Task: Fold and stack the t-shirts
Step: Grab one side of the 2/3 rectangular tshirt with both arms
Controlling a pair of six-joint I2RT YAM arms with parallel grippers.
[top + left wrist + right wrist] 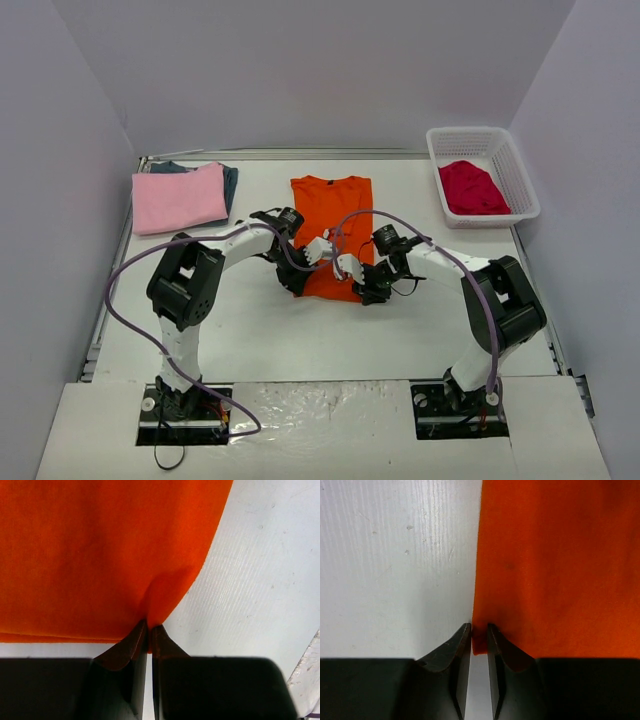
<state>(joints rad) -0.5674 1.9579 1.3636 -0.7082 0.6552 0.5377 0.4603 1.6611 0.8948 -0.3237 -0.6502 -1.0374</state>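
A bright orange t-shirt (331,215) lies flat in a long narrow shape at the table's middle. My left gripper (298,284) is at its near left corner, shut on a pinched-up fold of the orange cloth (100,555); the dark fingertips (131,642) are held slightly apart by it. At the near right corner my right gripper (368,293) is closing its jaws on the hem of the orange cloth (560,565), with some cloth in the narrow gap. A folded pink t-shirt (180,197) rests on a dark blue-grey t-shirt (231,181) at the back left. A crimson red t-shirt (472,187) lies crumpled in the basket.
The white lattice basket (522,175) stands at the back right corner. Grey walls close in the table on three sides. A purple cable loops from each arm, over the shirt's near end. Bare white table (395,570) shows beside the hem.
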